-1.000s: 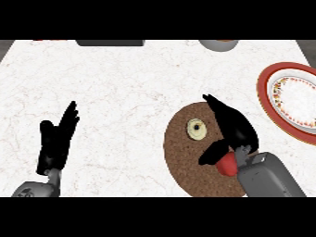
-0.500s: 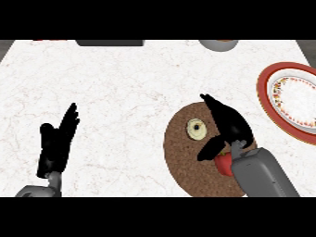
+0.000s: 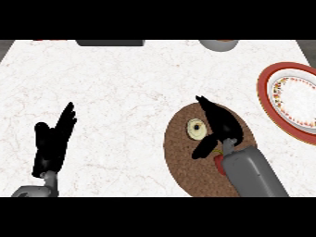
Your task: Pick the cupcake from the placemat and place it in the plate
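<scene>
Right hand point(image 3: 218, 124) lies over the brown oval placemat point(image 3: 187, 171), its black fingers stretched straight toward the far-left and its thumb point(image 3: 203, 149) angled down to the near side, so it is spread wide and holds nothing. Just to the left of that hand, in the gap between fingers and thumb, sits the cupcake point(image 3: 197, 129), seen from above as a pale cream round with a darker centre; it rests on the upper part of the placemat, and whether the hand touches it cannot be told from this angle. Behind the hand the grey forearm point(image 3: 252, 173) runs down to the lower edge, with a red fruit partly hidden at the wrist. To the right, well apart from the cupcake, lies the plate point(image 3: 275, 79), white in the middle with a patterned ring and a broad red rim, partly cut off by the right edge of the view. All of this stands on a white marbled counter point(image 3: 119, 83). Far over at the left, the left hand point(image 3: 51, 148) rests near the lower edge with its fingers straight and pointing up and away, relaxed and empty. Along the far edge of the counter a dark flat object point(image 3: 110, 42) and a grey rounded one point(image 3: 219, 44) are only partly in view.
</scene>
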`<state>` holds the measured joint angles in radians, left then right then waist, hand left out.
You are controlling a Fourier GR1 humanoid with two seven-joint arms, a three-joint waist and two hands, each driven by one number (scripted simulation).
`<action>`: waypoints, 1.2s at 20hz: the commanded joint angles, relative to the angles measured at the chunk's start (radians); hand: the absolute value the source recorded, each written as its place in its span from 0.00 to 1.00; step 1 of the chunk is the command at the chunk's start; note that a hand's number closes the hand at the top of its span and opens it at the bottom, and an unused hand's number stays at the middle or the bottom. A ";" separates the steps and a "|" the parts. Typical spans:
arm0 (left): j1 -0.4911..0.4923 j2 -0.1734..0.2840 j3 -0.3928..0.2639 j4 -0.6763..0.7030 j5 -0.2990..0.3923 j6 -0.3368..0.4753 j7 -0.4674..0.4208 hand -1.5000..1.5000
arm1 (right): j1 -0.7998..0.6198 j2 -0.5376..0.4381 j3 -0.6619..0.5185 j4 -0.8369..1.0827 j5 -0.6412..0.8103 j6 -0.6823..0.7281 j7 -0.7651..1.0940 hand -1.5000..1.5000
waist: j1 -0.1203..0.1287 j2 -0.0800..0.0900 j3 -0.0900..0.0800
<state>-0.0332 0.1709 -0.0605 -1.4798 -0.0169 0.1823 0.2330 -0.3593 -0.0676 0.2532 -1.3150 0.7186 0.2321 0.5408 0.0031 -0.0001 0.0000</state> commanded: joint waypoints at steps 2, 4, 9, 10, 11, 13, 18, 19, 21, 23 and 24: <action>0.063 -0.008 0.018 -0.012 -0.015 -0.026 -0.059 0.50 | -0.016 0.030 -0.016 0.022 0.029 0.020 0.009 0.00 | 0.001 0.000 0.000; 0.048 -0.037 -0.002 -0.049 -0.043 0.002 0.020 0.50 | -0.005 0.037 -0.020 0.087 0.062 -0.024 -0.041 0.00 | 0.001 0.000 0.000; -0.002 -0.043 0.008 0.040 -0.051 -0.019 -0.033 0.50 | 0.022 -0.017 0.011 0.040 0.105 -0.030 -0.145 1.00 | -0.002 0.000 0.000; 0.041 -0.044 0.013 -0.017 -0.045 -0.022 -0.015 0.50 | -0.017 -0.004 -0.025 0.089 0.106 -0.038 -0.156 1.00 | 0.001 0.000 0.000; 0.015 0.002 0.051 -0.053 -0.008 -0.058 0.031 0.50 | -0.054 0.021 -0.020 0.167 0.131 -0.102 -0.172 1.00 | 0.004 0.001 0.000; 0.044 -0.014 0.053 -0.015 -0.030 -0.059 -0.036 0.50 | -0.029 0.032 -0.003 0.070 0.151 -0.047 -0.109 1.00 | 0.000 0.000 0.000; 0.005 -0.031 0.047 -0.032 -0.032 -0.042 0.025 0.50 | 0.025 -0.063 -0.016 0.065 0.194 -0.150 -0.253 1.00 | -0.003 0.000 0.000; -0.029 -0.027 0.055 0.029 -0.035 -0.046 -0.006 0.50 | 0.037 -0.111 0.005 -0.007 0.163 -0.070 -0.303 1.00 | -0.010 0.000 0.000; -0.005 -0.043 0.045 0.028 -0.032 -0.040 -0.007 0.50 | 0.093 -0.210 0.016 0.014 0.123 -0.067 -0.524 1.00 | -0.013 0.001 0.000; 0.022 -0.045 0.030 -0.005 -0.054 -0.024 -0.017 0.50 | 0.088 -0.310 0.013 -0.015 0.080 -0.010 -0.688 1.00 | -0.012 -0.001 0.001; -0.011 -0.060 0.015 -0.013 -0.075 0.001 0.040 0.50 | 0.092 -0.366 -0.038 -0.007 0.066 -0.036 -0.746 1.00 | -0.014 0.000 0.002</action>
<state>-0.0246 0.1240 -0.0314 -1.4846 -0.0712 0.1621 0.2361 -0.3009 -0.2832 0.2451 -1.2966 0.8318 0.1766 0.0319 -0.0055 -0.0006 0.0007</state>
